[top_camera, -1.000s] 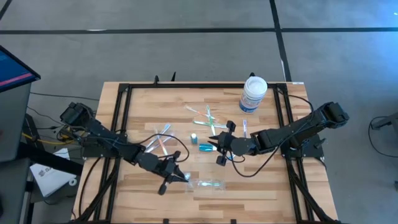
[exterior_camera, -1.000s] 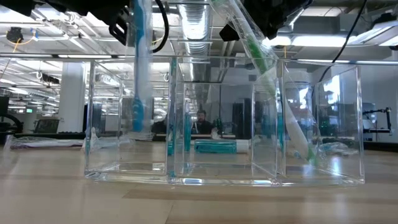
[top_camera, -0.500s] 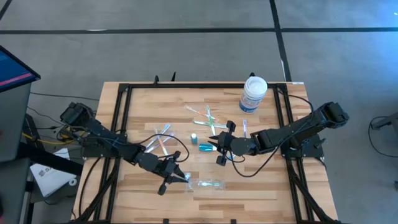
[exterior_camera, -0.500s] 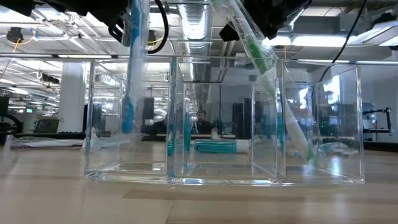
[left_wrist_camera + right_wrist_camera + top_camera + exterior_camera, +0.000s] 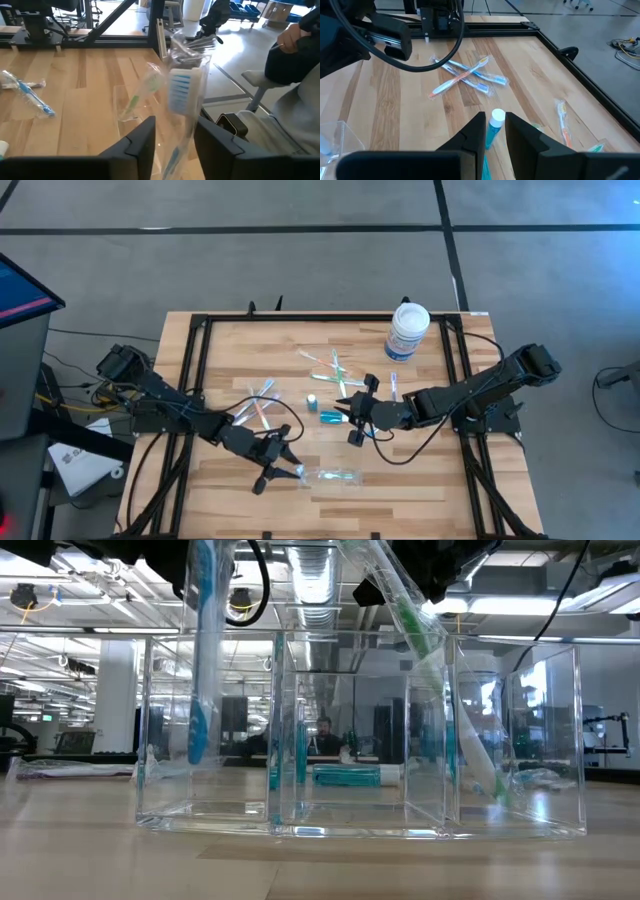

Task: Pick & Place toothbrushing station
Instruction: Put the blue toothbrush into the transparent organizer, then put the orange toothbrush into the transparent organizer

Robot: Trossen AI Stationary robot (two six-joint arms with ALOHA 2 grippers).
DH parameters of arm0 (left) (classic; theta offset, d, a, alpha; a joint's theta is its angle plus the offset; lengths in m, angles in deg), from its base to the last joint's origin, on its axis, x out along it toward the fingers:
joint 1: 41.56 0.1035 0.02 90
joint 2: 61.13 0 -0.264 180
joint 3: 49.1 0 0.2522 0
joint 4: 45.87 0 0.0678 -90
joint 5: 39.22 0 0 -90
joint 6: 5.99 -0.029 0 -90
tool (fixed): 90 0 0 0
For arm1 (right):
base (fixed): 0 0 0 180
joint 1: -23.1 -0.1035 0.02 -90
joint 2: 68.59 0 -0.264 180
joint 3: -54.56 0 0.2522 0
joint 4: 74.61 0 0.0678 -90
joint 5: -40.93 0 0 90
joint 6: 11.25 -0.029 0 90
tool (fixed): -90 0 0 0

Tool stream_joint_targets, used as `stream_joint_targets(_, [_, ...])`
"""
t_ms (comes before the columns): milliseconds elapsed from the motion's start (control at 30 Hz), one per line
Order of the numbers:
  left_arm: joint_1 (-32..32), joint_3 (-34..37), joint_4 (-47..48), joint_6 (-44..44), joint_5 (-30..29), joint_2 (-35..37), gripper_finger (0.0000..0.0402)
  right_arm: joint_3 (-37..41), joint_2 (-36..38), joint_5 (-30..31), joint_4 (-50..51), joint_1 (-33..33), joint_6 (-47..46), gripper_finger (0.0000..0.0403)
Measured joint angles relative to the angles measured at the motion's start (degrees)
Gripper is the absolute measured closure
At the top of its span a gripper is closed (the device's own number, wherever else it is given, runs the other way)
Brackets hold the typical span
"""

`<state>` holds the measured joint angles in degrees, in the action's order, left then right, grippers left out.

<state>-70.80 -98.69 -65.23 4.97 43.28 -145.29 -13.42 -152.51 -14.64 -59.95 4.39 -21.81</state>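
Now the left gripper [image 5: 278,471] releases a wrapped blue toothbrush [image 5: 181,95], hanging upright over the clear tray [image 5: 360,820], its tip inside the leftmost compartment. Across the wooden table [image 5: 230,350], the right gripper [image 5: 492,134] hovers empty, fingers slightly parted.

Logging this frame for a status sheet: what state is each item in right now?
Left gripper: releasing blue toothbrush, upright over the clear tray.
Green toothbrush: leaning in the tray.
Right gripper: empty, well above the teal tube, which lies flat.
White tub: upright, capped.
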Motion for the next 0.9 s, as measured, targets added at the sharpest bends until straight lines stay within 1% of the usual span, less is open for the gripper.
stream_joint_targets(133, [-0.04,0.0,-0.33,-0.02,1.37,0.0,0.0247,0.0,-0.06,0.02,-0.02,0.02,0.02,0.0339])
stream_joint_targets(300, [-0.04,0.0,-0.38,-0.49,0.47,0.0,0.0226,-0.05,-0.46,0.02,-0.07,0.62,0.0,0.0339])
stream_joint_targets(800, [-0.04,0.0,-2.75,-1.74,0.37,0.2,0.0208,-0.04,-0.79,-0.11,0.02,1.25,-0.14,0.0339])
stream_joint_targets(900, [-0.04,0.0,-3.47,-3.12,0.36,0.2,0.0205,-0.04,-0.79,-0.11,0.03,1.25,-0.14,0.0339])
